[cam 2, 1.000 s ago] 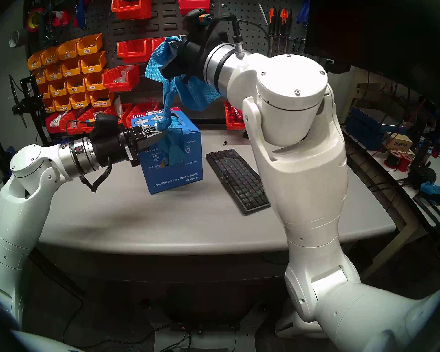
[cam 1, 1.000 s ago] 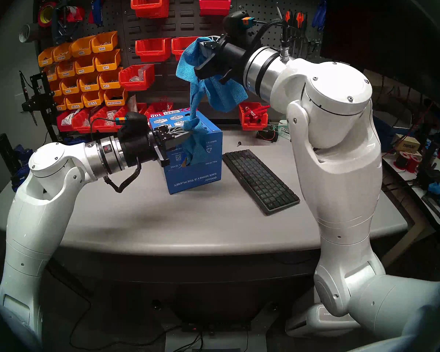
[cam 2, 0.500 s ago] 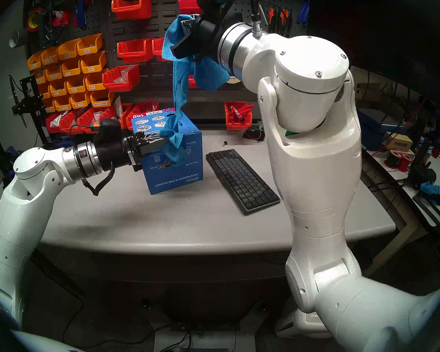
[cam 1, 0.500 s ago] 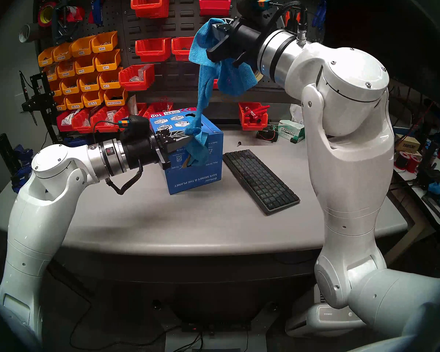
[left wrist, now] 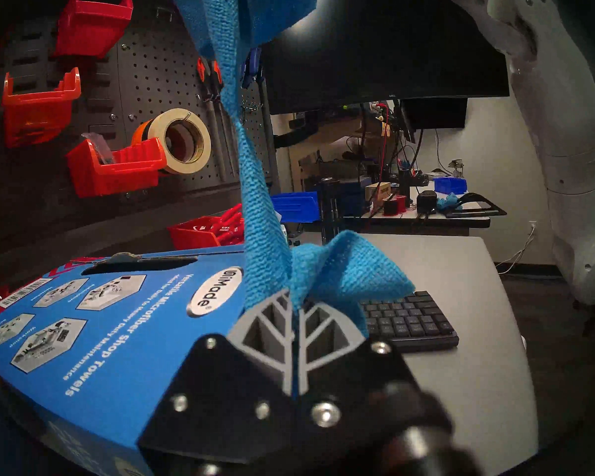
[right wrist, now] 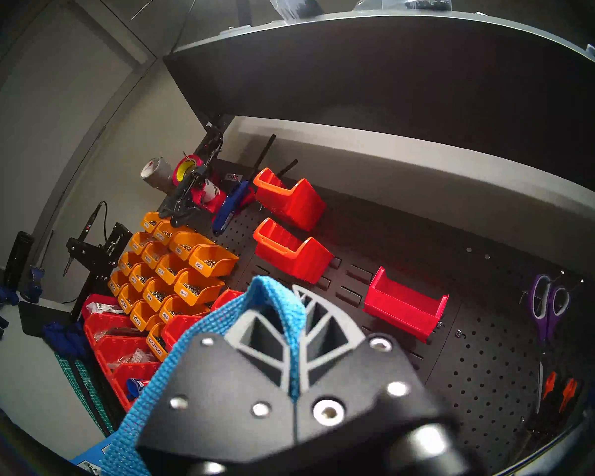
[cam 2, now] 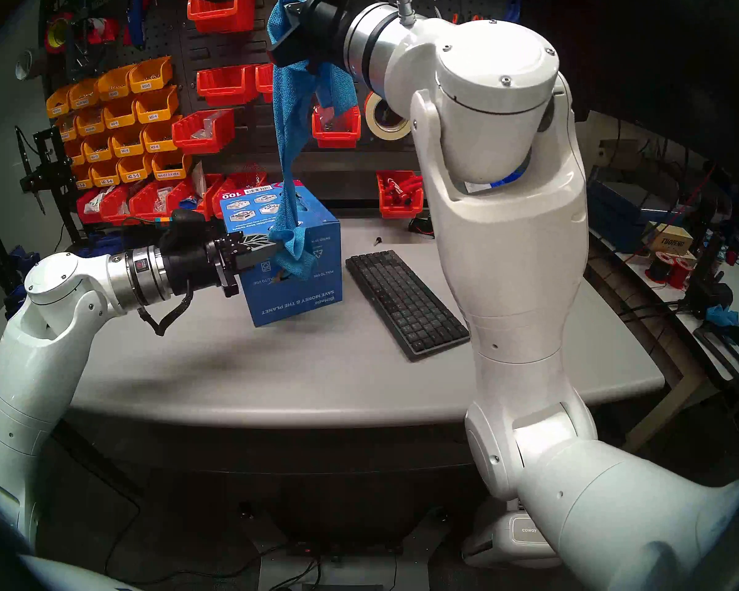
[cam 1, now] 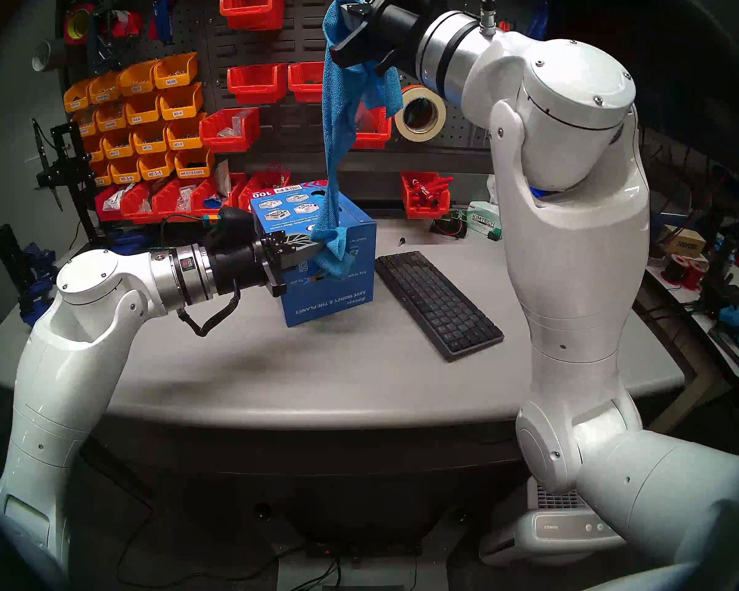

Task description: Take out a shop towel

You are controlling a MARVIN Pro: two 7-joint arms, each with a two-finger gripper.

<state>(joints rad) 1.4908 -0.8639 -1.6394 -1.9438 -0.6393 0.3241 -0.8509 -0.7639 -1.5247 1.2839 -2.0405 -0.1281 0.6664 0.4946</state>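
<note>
Grey workbench [cam 1: 231, 364] before a pegboard of red and orange bins. Pull up slow and straight with the right gripper [cam 1: 350, 27], clamped on the joined towels high above the box [cam 1: 329, 296], while the left gripper [cam 1: 316, 247], pinched shut on the lower end beside the box's opening, holds firm. Thin, floppy, bright blue, finely woven, stretched into a taut rope between both grips.

Two joined blue shop towels are in sight, one blue cardboard box [cam 1: 329, 296], one dark keyboard [cam 1: 438, 304] and one green-and-white tissue box [cam 1: 485, 225] on the one grey table [cam 1: 274, 377]. Two robot arms, each with one gripper. One roll of cream tape [cam 1: 420, 114] hangs on the pegboard. I cannot count the orange and red bins exactly.
</note>
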